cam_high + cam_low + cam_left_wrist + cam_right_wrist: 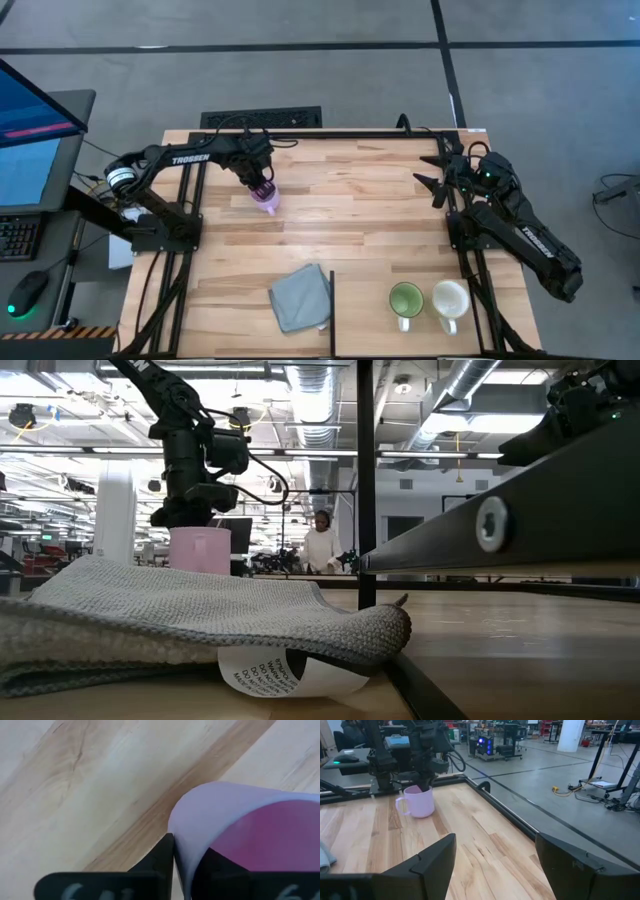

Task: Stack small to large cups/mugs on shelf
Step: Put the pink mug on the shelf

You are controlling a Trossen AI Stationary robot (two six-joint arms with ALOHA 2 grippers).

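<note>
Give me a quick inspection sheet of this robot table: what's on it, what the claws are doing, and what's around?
Surface: wooden table, dark frame.
Job's things: purple mug upright at the far left; green mug and white mug side by side at the near right.
Clutter: grey cloth at the near edge, a printed tag under it.
Grippers: left gripper shut on the purple mug's rim; right gripper open, waiting at the far right edge.
Cables: black cables along the left arm.
Surroundings: monitor, keyboard and mouse to the left; a person far behind.
</note>
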